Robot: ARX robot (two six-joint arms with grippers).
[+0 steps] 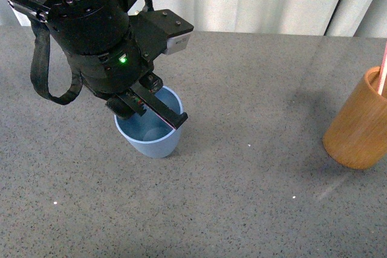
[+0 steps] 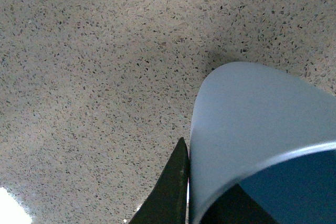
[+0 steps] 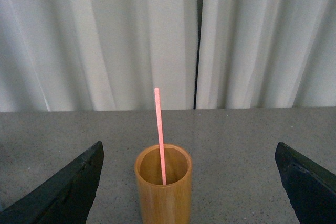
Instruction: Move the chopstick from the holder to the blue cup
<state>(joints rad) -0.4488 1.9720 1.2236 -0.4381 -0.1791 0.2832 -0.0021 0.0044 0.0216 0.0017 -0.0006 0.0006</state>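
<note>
The light-blue cup (image 1: 154,145) is tipped toward the camera at the left of the front view. My left gripper (image 1: 148,113) is shut on its rim, one finger inside and one outside. The left wrist view shows the blue cup (image 2: 252,124) wall pinched in the left gripper (image 2: 197,184). The orange-brown holder (image 1: 357,128) stands at the far right with a pinkish-red chopstick (image 1: 382,67) rising from it. In the right wrist view my right gripper (image 3: 188,150) is open, its fingers wide on either side of the holder (image 3: 163,192) and apart from it. The chopstick (image 3: 159,129) leans inside.
The grey speckled table (image 1: 254,197) runs back to white curtains (image 3: 105,35) along its far edge. A wide stretch of bare tabletop lies between the cup and the holder. My left arm's black body (image 1: 91,28) looms over the cup.
</note>
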